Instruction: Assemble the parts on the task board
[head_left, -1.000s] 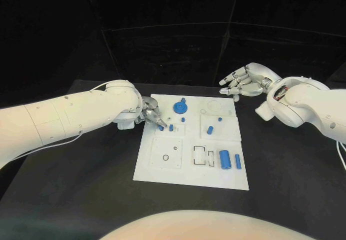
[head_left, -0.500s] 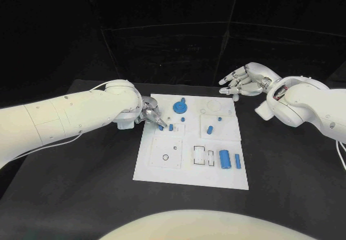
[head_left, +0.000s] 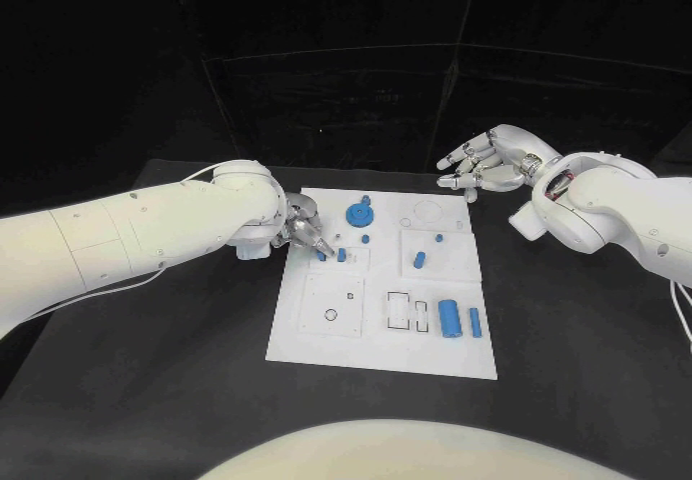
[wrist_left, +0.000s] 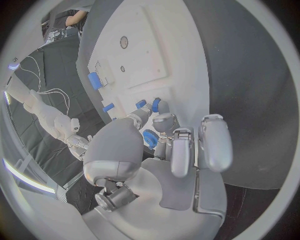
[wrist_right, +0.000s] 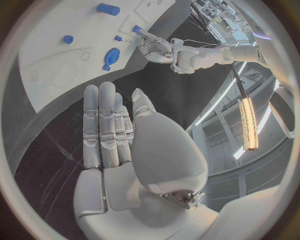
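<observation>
The white board (head_left: 384, 300) lies flat in the middle of the matte black counter (head_left: 159, 350), a smooth rectangular plate cut with shallow square and slot-shaped recesses. The left hand (head_left: 303, 232) is down at the board's left edge, its silver fingers (wrist_left: 145, 114) reaching onto the plate, and the tips are right at a small blue peg (head_left: 320, 255); the left wrist view shows a fingertip against the peg, but I cannot tell whether it is actually pinched. A second short peg (head_left: 342, 255) stands just beside it. Above them sits a round blue disc (head_left: 359, 214) with a small knob at its far edge, and a tiny blue stud (head_left: 366, 238) lies just below the disc. Across on the right half, another small stud (head_left: 437, 239) sits above a stubby blue piece (head_left: 420, 261). Nearer the front edge, a fat blue cylinder (head_left: 450, 318) lies on its side, with a slim blue bar (head_left: 475, 322) just beside it, both to the right of two outlined rectangular slots (head_left: 405, 311). The right hand (head_left: 488, 163) hangs above the counter just past the board's far right corner, well apart from every part, its metallic fingers (wrist_right: 100, 125) extended side by side, loosely apart and gripping nothing.
</observation>
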